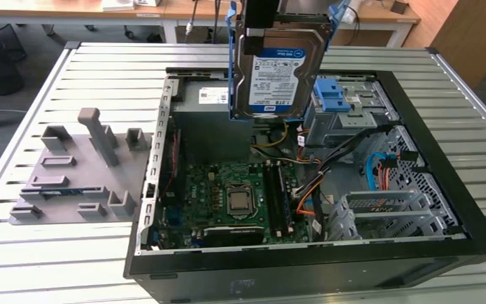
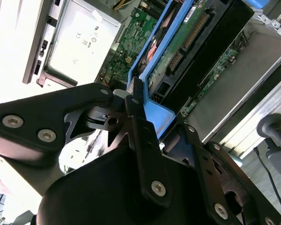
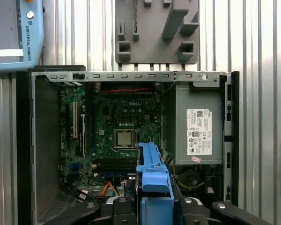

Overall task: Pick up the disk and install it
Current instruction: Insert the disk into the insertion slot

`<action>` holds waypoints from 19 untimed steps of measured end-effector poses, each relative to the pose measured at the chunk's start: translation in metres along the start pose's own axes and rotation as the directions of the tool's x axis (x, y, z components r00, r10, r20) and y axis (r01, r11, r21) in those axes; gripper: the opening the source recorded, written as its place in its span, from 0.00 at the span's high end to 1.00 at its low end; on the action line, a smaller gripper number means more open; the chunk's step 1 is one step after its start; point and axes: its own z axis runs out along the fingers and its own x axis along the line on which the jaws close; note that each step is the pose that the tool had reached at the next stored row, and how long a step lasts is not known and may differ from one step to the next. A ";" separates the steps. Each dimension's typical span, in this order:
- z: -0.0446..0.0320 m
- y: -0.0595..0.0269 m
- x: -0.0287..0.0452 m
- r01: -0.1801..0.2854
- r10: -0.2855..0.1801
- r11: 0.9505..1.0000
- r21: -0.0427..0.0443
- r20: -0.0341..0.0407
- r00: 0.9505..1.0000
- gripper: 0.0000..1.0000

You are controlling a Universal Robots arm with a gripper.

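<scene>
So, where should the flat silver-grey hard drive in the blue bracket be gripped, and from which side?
By the top end of its blue plastic bracket, from above, as the hand grips it now. The silver-grey hard drive hangs upright over the open black computer case, so that end is uppermost, and the grip stays off the drive's green circuit board.

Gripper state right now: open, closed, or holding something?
Gripper: closed on the disk, holding it upright above the open computer case.
</scene>
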 end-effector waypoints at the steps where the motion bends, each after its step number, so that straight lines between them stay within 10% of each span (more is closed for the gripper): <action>1: 0.0000 0.0000 0.0000 0.000 0.000 1.000 0.000 0.000 1.000 0.63; 10: 0.0000 -0.0002 0.0026 0.000 0.000 1.000 0.000 0.000 1.000 0.63; 19: 0.0001 -0.0008 0.0215 0.000 0.000 1.000 0.000 0.000 1.000 0.63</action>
